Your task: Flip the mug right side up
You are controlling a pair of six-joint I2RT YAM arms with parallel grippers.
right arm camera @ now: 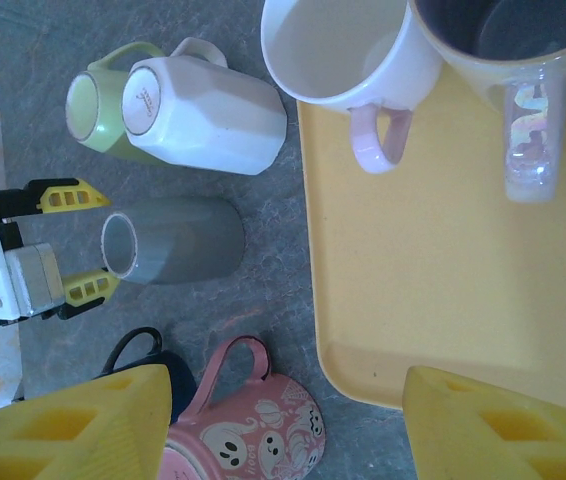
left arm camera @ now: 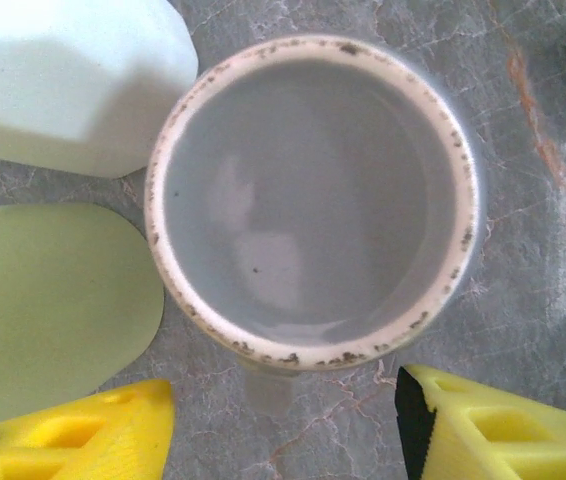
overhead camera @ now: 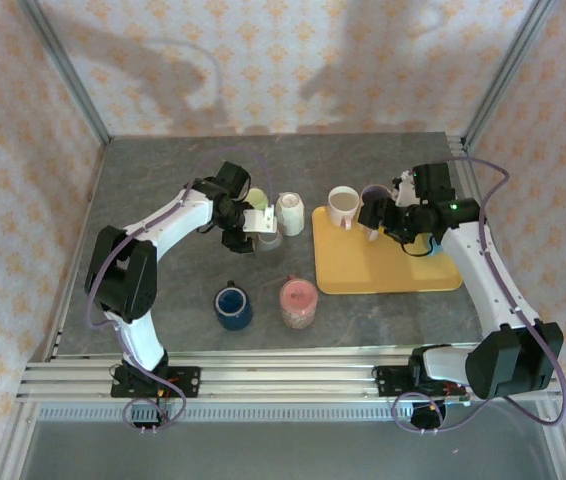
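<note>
Grey mug (left arm camera: 313, 200) stands mouth-down just left of the yellow tray (overhead camera: 388, 280); left gripper (left arm camera: 285, 388) spread above its base, right gripper (right arm camera: 288, 375) spread, empty. A sloppy retreat could clip that base and topple it

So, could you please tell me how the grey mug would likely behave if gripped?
The grey mug has a glossy base, suggesting glazed ceramic: rigid, probably slippery, chippable. Standing tall and narrow, it may tip if pushed near the upturned base.

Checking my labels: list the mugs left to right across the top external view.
Blue mug → pink mug → white mug → lilac mug, the last two on the yellow tray. Omitted, overlapping: green mug, grey mug, faceted white mug.
</note>
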